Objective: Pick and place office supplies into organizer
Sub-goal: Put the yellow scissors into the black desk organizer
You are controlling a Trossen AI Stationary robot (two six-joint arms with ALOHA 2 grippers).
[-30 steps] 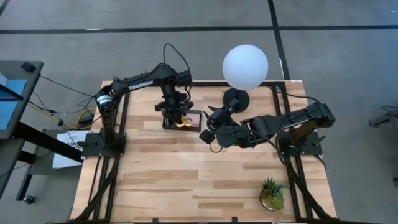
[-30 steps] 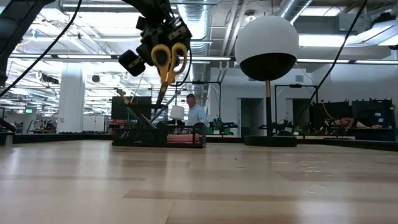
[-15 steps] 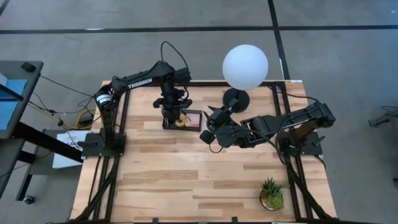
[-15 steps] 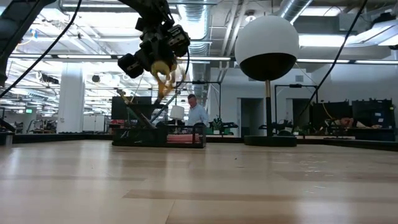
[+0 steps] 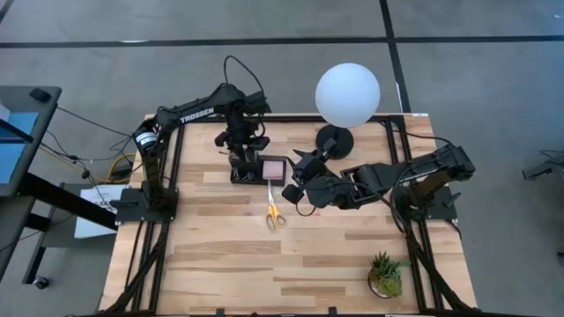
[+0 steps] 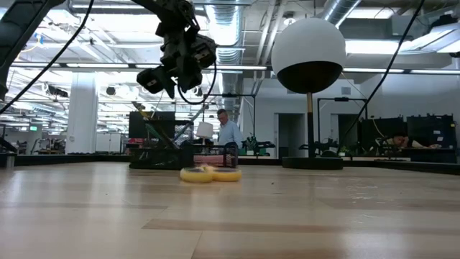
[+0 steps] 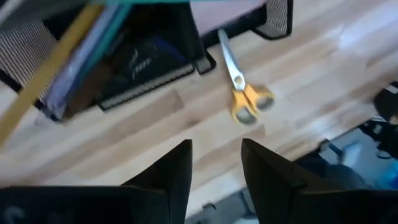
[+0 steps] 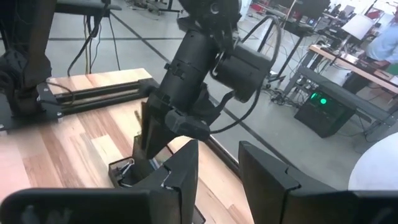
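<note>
While left gripper [image 5: 244,150] hangs above organizer [image 5: 256,169], fingers [image 7: 174,171] spread, holding nothing. Yellow-handled scissors [image 5: 273,206] lie flat on table [image 5: 220,255], just near side of organizer, handles toward near edge, blades pointing at organizer. Pink sticky-note pad [image 5: 274,167] sits in organizer's right tray; pens [image 7: 68,43] lean in taller section. Right gripper [image 5: 295,187] waits right of organizer, fingers [image 8: 183,171] apart, empty. Globe lamp [image 5: 347,95] at far side, potted plant [image 5: 385,274] at near right.
</note>
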